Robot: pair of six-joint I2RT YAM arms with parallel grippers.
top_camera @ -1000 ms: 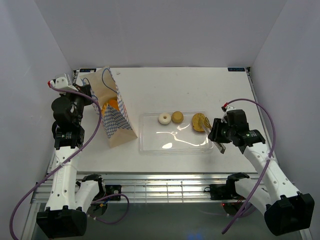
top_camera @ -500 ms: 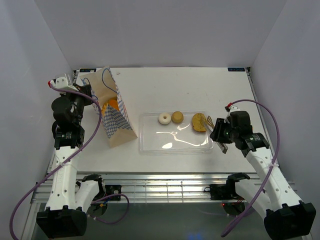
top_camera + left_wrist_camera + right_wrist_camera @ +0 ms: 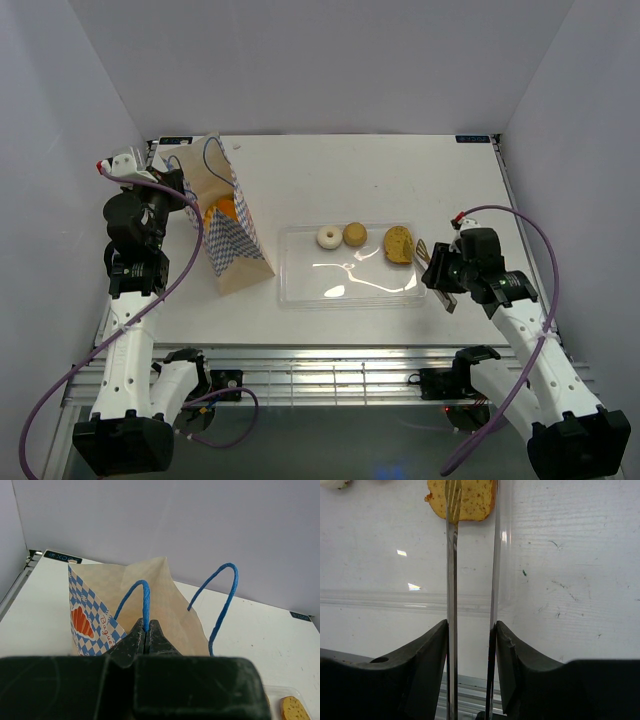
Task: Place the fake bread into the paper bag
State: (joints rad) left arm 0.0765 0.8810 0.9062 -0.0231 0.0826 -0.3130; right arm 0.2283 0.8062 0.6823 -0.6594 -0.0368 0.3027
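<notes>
The paper bag (image 3: 232, 240) stands open at the left of the table, with an orange bread piece (image 3: 222, 212) inside. My left gripper (image 3: 172, 186) is shut on its blue cord handle (image 3: 145, 597) at the bag's (image 3: 165, 595) mouth. My right gripper (image 3: 447, 274) holds metal tongs (image 3: 451, 580), whose two arms stand apart. The tong tips reach a brown toast slice (image 3: 398, 244), which also shows in the right wrist view (image 3: 470, 500). A white ring (image 3: 328, 237) and a small bun (image 3: 354, 234) lie to its left.
The bread pieces lie in a clear flat plastic tray (image 3: 350, 288) at mid table; its edge shows in the right wrist view (image 3: 380, 597). A metal rail runs along the table's near edge (image 3: 330, 370). White walls stand on three sides.
My right gripper with the tongs has drawn back a little to the right and toward the near edge, so the tips have moved off the toast's top to its edge. The left arm is still.
</notes>
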